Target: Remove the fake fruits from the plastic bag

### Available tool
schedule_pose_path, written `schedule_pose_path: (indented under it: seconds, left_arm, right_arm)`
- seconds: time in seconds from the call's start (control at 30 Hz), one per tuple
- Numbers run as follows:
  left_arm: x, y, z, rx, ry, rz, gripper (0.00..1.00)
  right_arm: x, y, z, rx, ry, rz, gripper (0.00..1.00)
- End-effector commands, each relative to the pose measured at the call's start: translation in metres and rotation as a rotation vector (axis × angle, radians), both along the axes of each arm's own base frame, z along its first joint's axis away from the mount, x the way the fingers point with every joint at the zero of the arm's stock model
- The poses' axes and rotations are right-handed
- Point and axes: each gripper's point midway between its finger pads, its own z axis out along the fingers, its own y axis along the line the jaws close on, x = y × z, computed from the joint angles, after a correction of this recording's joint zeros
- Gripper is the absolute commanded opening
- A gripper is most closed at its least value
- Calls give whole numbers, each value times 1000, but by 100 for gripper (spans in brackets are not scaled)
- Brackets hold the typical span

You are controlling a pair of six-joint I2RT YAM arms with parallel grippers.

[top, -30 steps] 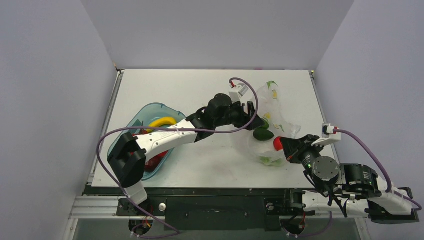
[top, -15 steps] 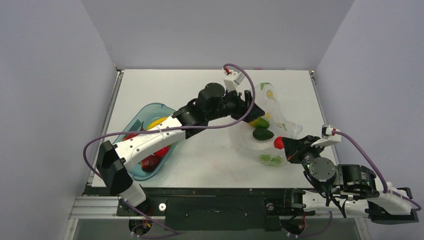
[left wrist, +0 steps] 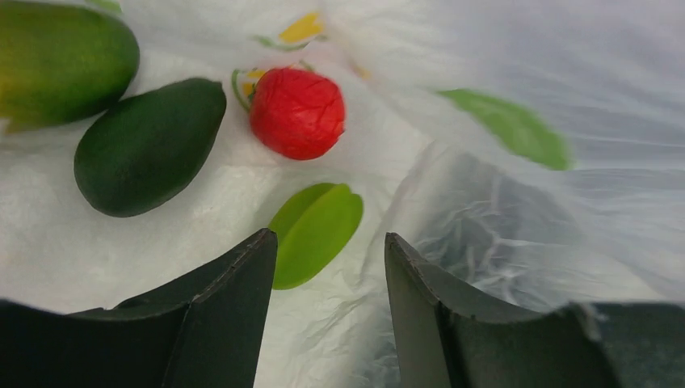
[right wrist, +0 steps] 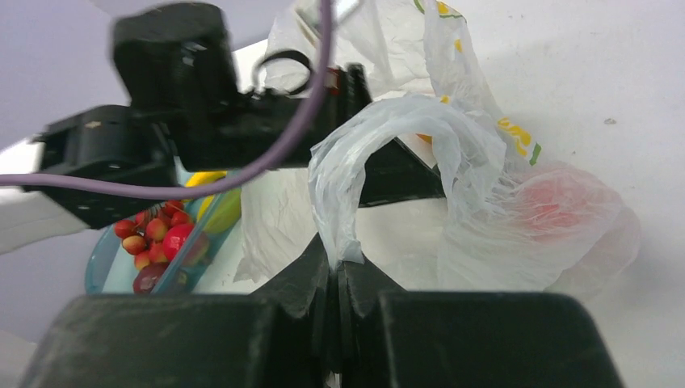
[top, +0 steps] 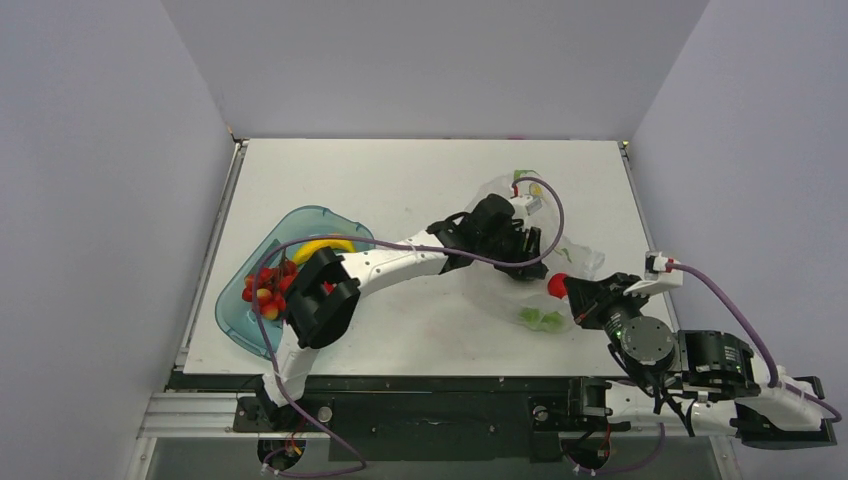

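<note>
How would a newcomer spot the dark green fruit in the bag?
Find the plastic bag at the table's right, under the left gripper. Inside, the dark green fruit lies beside a yellow-green fruit and a small red fruit: the only dark, egg-shaped one.

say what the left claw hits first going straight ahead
Probably the light green piece lying on the plastic bag, right in line with the left claw's gap; the red fruit sits beyond it. Depth is unclear.

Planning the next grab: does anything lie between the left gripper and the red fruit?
A light green piece lies on the plastic bag just ahead of the open left gripper, short of the red fruit. No film covers the fruit.
</note>
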Motion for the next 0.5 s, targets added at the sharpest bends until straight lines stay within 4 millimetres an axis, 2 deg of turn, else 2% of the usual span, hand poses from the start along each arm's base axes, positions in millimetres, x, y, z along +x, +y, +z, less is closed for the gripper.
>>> schedule_pose_path:
  seconds: [0.0, 0.03, 0.07, 0.1, 0.13, 0.17, 0.2, 0.23, 0.27, 0.3, 0.33, 0.37, 0.4, 0.43, 0.47]
  left_arm:
    - [1, -14, -8, -32, 12, -29, 49]
    - [9, -15, -13, -46, 13, -9, 49]
    - [12, -8, -32, -23, 51, 38, 49]
    - [25, -5, -29, -59, 63, 88, 49]
    - [31, 3, -43, -63, 72, 129, 48]
    - [37, 17, -57, -53, 115, 180, 48]
    - [44, 21, -53, -78, 109, 206, 48]
    - [48, 33, -65, -62, 131, 236, 48]
    - [55, 40, -59, -72, 119, 260, 48]
    - [54, 47, -67, -52, 121, 272, 48]
    - [59, 54, -60, -58, 101, 301, 48]
    - [58, 61, -67, -41, 100, 313, 48]
    - [63, 66, -56, -62, 80, 336, 49]
    - [60, 72, -61, -54, 86, 345, 49]
    - [63, 75, -54, -71, 74, 355, 49]
  right_arm:
    - [-1, -5, -14, 1, 12, -11, 0]
    - [0, -6, -15, -11, 6, -22, 0]
    - [4, -11, -20, -40, -11, -58, 0]
    - [8, -13, -19, -38, -34, -90, 0]
    - [9, -11, -18, -59, -53, -88, 0]
    - [10, -9, -15, -114, -69, -71, 0]
    - [11, -4, -4, -99, -82, -60, 0]
    - [12, 3, 0, -163, -90, -37, 0]
    - [13, 11, 10, -176, -97, -34, 0]
    - [15, 13, 13, -218, -107, -28, 0]
    - [18, 22, 17, -229, -110, -34, 0]
    - [19, 31, 15, -268, -111, 12, 0]
    - [28, 37, 15, -264, -103, -12, 0]
    - [30, 49, 10, -267, -78, 52, 0]
    - [43, 52, 7, -252, -58, 29, 0]
